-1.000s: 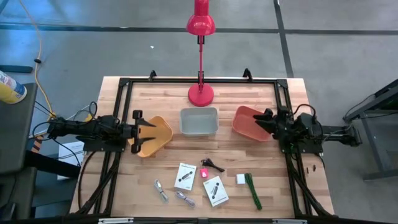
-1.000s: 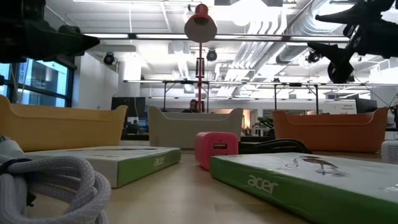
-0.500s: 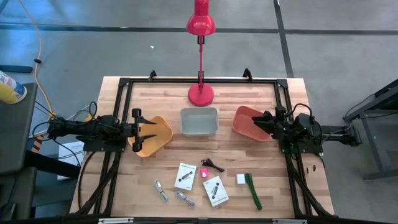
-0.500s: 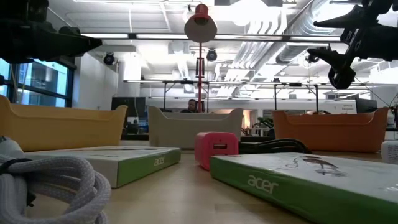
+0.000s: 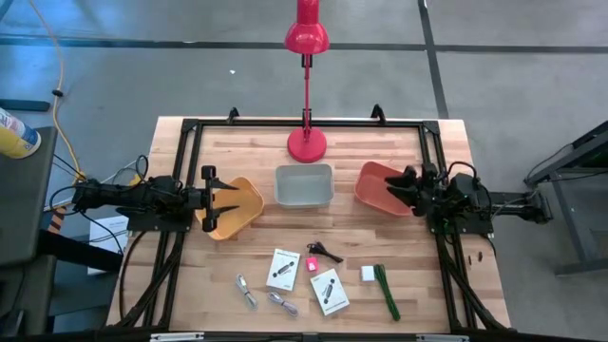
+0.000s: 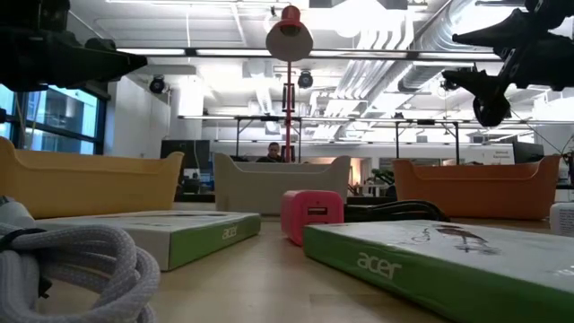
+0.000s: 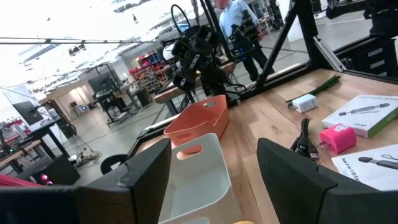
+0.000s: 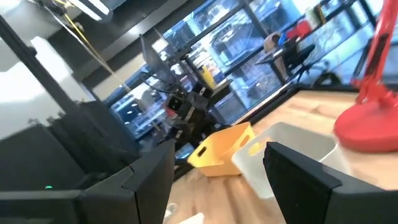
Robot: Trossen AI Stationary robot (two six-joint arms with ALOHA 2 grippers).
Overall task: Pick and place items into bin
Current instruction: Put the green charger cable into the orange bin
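The items lie on the near half of the table: two white boxes (image 5: pixel 283 269) (image 5: pixel 329 291), a pink cube (image 5: pixel 312 265), a black cable (image 5: pixel 325 252), a white cube (image 5: pixel 367 273), a green stick (image 5: pixel 386 291) and silvery bits (image 5: pixel 246 291) (image 5: pixel 283 303). My left gripper (image 5: pixel 231 199) hangs open over the yellow bin (image 5: pixel 242 214). My right gripper (image 5: pixel 391 184) is open above the orange bin (image 5: pixel 375 195). Both are well above the table, as the low view shows for the right gripper (image 6: pixel 457 58). Neither is near the items.
A grey bin (image 5: pixel 304 184) stands between the yellow and orange bins. Behind it a red lamp stands on its base (image 5: pixel 307 144) at the far edge. A black frame (image 5: pixel 190 133) runs around the table's edge. A person (image 6: pixel 274 152) shows far off in the room.
My right gripper is about where it was above the orange bin, staying open. The items lie as before.
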